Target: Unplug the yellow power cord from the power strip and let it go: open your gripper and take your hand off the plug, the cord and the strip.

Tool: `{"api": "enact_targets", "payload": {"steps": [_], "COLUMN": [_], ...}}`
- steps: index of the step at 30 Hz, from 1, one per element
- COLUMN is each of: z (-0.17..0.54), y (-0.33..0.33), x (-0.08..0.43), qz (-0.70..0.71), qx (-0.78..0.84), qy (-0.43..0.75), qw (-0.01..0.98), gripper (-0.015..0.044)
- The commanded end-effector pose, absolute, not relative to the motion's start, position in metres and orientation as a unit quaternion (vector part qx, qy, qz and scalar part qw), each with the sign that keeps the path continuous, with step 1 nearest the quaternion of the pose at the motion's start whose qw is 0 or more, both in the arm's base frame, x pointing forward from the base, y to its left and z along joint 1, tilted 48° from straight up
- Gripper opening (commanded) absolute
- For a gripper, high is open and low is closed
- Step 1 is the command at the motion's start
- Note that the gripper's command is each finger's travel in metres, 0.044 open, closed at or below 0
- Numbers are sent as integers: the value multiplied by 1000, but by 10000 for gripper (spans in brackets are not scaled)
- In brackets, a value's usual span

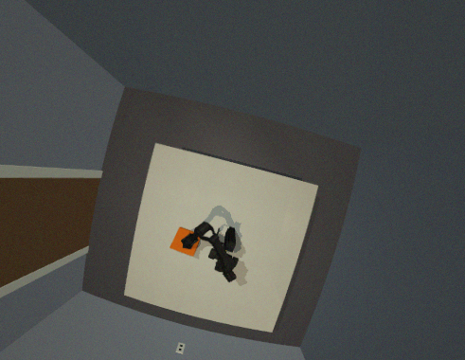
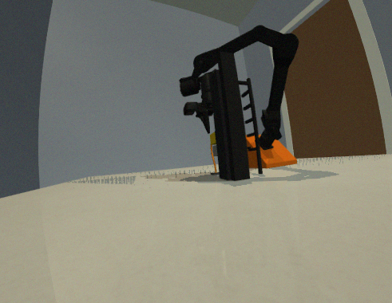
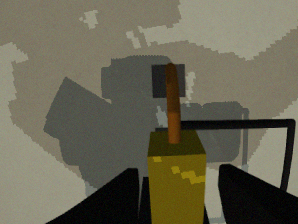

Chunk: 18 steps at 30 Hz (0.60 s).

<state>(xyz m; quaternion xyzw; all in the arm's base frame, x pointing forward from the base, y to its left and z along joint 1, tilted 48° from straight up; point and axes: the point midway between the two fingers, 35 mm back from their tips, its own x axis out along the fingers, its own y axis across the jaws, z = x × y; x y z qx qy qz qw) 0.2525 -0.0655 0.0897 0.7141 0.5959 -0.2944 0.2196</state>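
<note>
Plug out, release just starting.

Yellow plug [image 3: 176,185] sits between the claw [image 3: 178,216] fingers, up off the desk [image 2: 193,239] beside the tall black strip [image 2: 231,120]. Fingers look eased apart w/ slim gaps each side, so I judge grip loosened, not a firm hold. Left: open fully, pull arm clear. Plug's long axis runs along the fingers; cord [image 3: 173,103] leaves its far end, pointing away toward the desk.
</note>
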Motion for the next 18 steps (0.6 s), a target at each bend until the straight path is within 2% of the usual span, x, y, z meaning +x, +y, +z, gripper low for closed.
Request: {"api": "enact_targets", "payload": {"steps": [1, 18], "z": [95, 88], "y": [-60, -50], "x": [253, 255], "qz": [-294, -294], "qx": [716, 716], "qy": [596, 596], "qw": [216, 216], "gripper": [160, 160]}}
